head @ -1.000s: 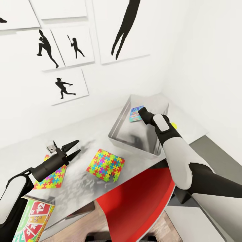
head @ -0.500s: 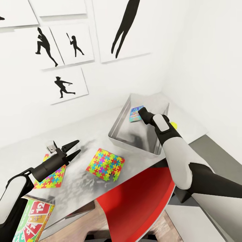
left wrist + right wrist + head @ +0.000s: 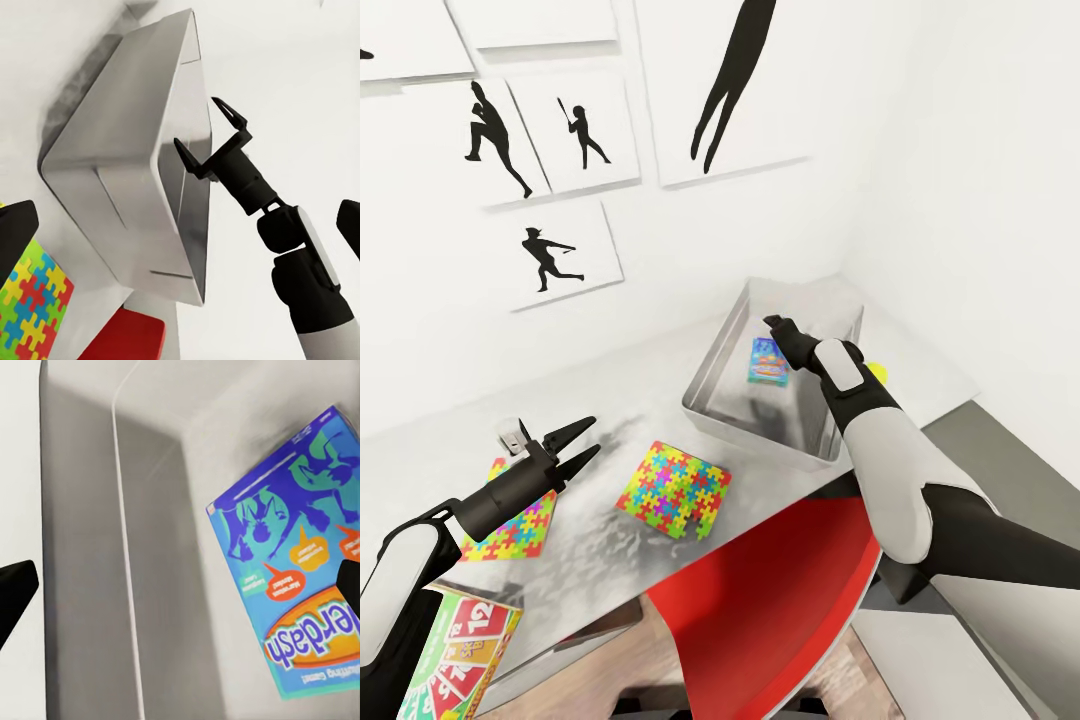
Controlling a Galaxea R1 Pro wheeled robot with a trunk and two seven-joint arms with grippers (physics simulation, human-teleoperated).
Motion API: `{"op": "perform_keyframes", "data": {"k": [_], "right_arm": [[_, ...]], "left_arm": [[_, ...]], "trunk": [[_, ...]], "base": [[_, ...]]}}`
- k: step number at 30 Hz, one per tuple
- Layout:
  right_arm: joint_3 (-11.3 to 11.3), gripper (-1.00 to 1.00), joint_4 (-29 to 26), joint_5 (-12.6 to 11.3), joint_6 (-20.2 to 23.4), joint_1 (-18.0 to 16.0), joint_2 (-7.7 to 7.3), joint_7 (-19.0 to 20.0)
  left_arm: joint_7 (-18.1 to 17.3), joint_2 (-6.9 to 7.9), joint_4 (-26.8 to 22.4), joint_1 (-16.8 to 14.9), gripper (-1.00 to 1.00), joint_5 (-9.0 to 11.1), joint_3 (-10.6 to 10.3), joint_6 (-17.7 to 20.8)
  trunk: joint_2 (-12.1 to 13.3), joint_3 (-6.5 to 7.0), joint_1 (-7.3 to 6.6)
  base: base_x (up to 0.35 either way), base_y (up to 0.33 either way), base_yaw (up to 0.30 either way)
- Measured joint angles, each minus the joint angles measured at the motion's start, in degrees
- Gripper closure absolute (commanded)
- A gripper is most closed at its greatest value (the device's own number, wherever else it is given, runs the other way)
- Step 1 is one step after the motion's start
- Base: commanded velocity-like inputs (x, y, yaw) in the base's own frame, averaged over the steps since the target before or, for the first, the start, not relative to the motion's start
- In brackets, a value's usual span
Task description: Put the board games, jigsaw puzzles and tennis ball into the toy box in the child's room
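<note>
The metal toy box [image 3: 712, 372] stands at the table's far right. A blue board game [image 3: 768, 360] lies loose inside it, also seen as a blue box [image 3: 298, 585] against the grey floor. My right gripper [image 3: 775, 322] hovers open just above that game, its jaws spread wide [image 3: 214, 135]. Two jigsaw puzzles lie flat on the table: one [image 3: 674, 490] mid-table, one [image 3: 512, 528] partly under my left arm. My left gripper [image 3: 594, 434] is open over the table, holding nothing. A colourful board game [image 3: 455, 650] sits at the near left corner. The yellow tennis ball [image 3: 877, 373] peeks out behind my right forearm.
A red chair [image 3: 780, 600] is tucked under the table's front edge. White walls with black silhouette pictures [image 3: 565, 255] close off the table's back and right side. A small white object [image 3: 512, 434] lies by my left gripper.
My right gripper has opened and let go of the blue board game, which has dropped lower into the toy box. The left arm has stayed put.
</note>
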Motion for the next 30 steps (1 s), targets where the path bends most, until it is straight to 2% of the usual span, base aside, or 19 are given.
{"op": "perform_keyframes", "data": {"k": [22, 30], "right_arm": [[0.03, -1.0, -0.49, 0.04, -0.01, 0.03, -0.06, -0.01], [0.05, -1.0, -2.48, 0.01, 0.31, 0.12, -0.1, -0.05]], "left_arm": [[-0.05, 0.0, -0.09, 0.0, -1.0, 0.0, 0.05, 0.03], [-0.03, 0.0, -0.09, 0.01, -1.0, 0.01, 0.06, 0.03]], "trunk": [[0.0, 0.0, 0.0], [0.0, 0.0, 0.0]], "base": [[0.0, 0.0, 0.0], [0.0, 0.0, 0.0]]}}
